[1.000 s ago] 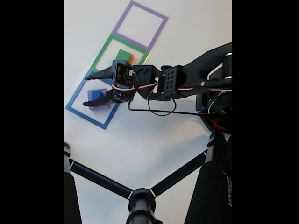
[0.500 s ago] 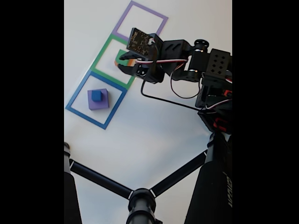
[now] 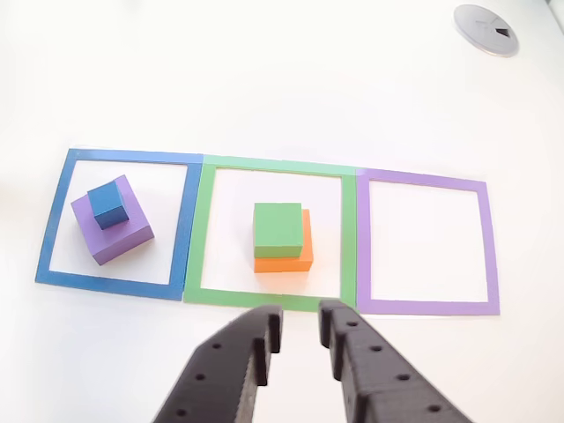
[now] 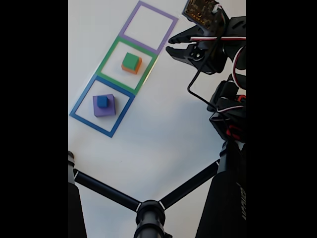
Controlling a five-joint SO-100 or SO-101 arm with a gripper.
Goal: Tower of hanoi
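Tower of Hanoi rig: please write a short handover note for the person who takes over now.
Gripper: slightly open, holding nothing, raised in front of the green tape square.
Blue tape square: blue cube sits on the purple block.
Green tape square: green block sits on the orange block.
Purple tape square: no block inside.
Done: two small stacks are standing.
Left: no single full tower exists yet; the four blocks must still be joined in size order.
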